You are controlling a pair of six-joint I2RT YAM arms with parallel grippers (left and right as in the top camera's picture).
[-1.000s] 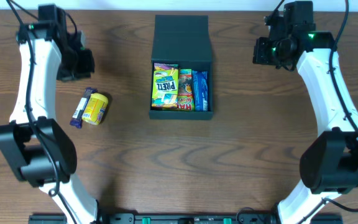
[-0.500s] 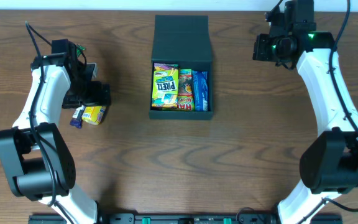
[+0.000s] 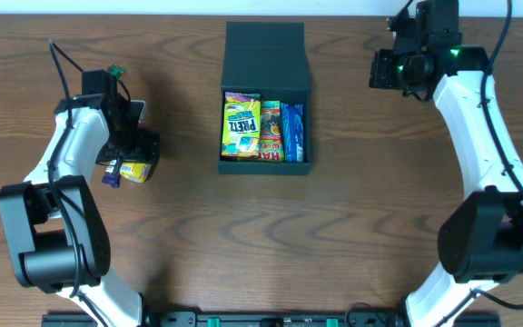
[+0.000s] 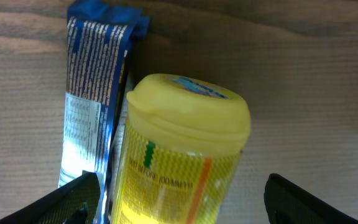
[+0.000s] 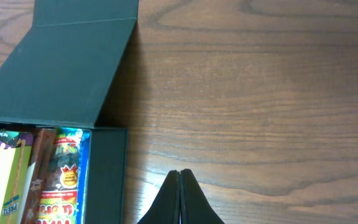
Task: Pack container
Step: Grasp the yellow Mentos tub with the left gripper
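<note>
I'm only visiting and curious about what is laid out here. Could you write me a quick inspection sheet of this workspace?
Surface: brown wood-grain table.
Job's things: dark green container, lid folded open flat behind it; inside, side by side, a yellow Pretz packet, a red packet and a blue packet. Outside, to its left, a yellow canister lies on its side beside a blue wrapped bar.
Clutter: nothing seen.
Grippers: left gripper open, one finger on each side of the yellow canister; right gripper shut, over the table to the right of the container.
Cables: black cables run along both arms.
Surroundings: a pale white strip seen beyond the table's far edge.
</note>
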